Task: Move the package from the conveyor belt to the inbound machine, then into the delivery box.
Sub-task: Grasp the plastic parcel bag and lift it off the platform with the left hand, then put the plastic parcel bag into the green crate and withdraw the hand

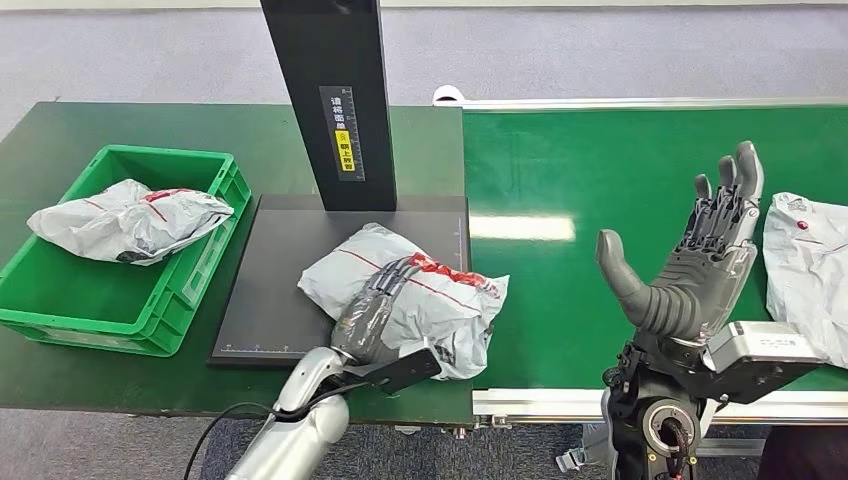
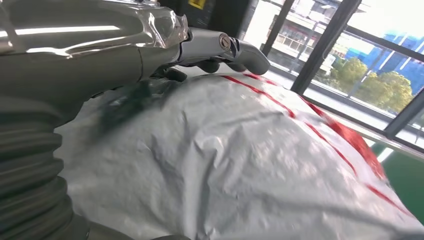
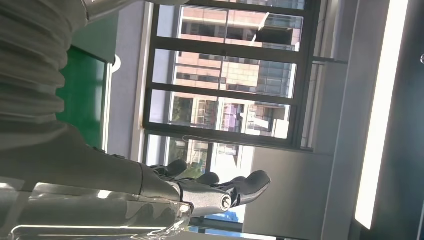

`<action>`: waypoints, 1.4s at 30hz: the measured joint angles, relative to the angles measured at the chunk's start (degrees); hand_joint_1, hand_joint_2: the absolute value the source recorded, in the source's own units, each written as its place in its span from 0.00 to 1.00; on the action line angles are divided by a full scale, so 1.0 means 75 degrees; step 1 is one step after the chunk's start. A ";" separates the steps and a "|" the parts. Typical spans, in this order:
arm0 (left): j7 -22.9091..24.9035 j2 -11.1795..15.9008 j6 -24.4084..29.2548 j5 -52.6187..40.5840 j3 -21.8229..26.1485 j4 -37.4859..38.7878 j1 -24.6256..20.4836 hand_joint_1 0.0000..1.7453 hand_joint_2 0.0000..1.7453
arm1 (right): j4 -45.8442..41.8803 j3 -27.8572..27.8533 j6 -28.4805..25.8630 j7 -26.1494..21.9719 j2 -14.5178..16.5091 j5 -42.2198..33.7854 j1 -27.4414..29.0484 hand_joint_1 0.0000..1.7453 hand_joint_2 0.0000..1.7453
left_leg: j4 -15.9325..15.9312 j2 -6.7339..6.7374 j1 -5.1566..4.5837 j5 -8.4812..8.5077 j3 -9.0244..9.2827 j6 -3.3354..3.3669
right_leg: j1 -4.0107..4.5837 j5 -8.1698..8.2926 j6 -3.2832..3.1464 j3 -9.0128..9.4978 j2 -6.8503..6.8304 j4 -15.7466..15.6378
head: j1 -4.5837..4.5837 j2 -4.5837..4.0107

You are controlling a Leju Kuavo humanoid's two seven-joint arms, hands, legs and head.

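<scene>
Left hand [image 1: 378, 305] rests on the package [image 1: 440, 300] on the scanner plate [image 1: 270, 300]; green bin [image 1: 110, 320] holds another parcel [image 1: 130, 220].

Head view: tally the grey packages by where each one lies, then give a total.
In the green bin: 1, a package.
On the black scanner platform: 1, a package with the left robot hand resting on it.
On the conveyor belt: 1, a package at the right edge, beyond the raised right robot hand.
Total: 3.
</scene>
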 joint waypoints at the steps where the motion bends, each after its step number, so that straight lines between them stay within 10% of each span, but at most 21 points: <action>1: 0.0012 -0.0063 0.0063 -0.0022 -0.0066 0.0180 -0.0075 0.00 1.00 | 0.0000 -0.0008 0.0009 -0.0002 0.0001 -0.0006 0.0017 0.00 1.00 | 0.0000 0.0000 0.0000 0.0000 -0.0001 0.0000 | 0.0000 0.0000 0.0000 -0.0001 0.0000 0.0000 | 0.0000 -0.0001; 7: 0.0013 -0.0237 0.0213 -0.0023 -0.0271 0.0846 -0.0347 0.07 1.00 | 0.0000 -0.0044 0.0020 -0.0005 0.0001 -0.0017 0.0057 0.00 1.00 | -0.0002 0.0001 0.0001 0.0000 0.0000 -0.0001 | 0.0001 0.0000 0.0000 -0.0002 0.0001 0.0000 | -0.0001 0.0000; 11: 0.0007 -0.0277 0.0266 0.0020 -0.0334 0.1054 -0.0417 0.98 1.00 | 0.0000 -0.0059 0.0035 -0.0005 0.0001 -0.0026 0.0060 0.00 1.00 | -0.0002 0.0001 0.0001 0.0001 0.0001 -0.0001 | 0.0001 0.0000 0.0000 -0.0001 0.0001 0.0000 | -0.0002 0.0000; 24: -0.0379 -0.0195 0.1952 0.0943 -0.0024 0.1056 -0.0525 1.00 1.00 | 0.0003 -0.0098 -0.0020 0.0017 0.0001 -0.0079 0.0069 0.00 1.00 | -0.0003 0.0007 0.0003 0.0001 -0.0002 -0.0001 | 0.0004 0.0000 -0.0001 -0.0002 0.0003 0.0001 | -0.0001 0.0001; 42: -0.0909 0.0658 0.2220 0.0971 0.3075 -0.4355 -0.0007 1.00 1.00 | 0.0007 -0.0407 -0.0608 -0.0016 0.0011 0.0044 0.0561 0.00 1.00 | -0.0004 0.0005 0.0008 0.0003 -0.0016 -0.0004 | 0.0007 -0.0001 -0.0001 -0.0017 0.0005 0.0004 | 0.0000 -0.0001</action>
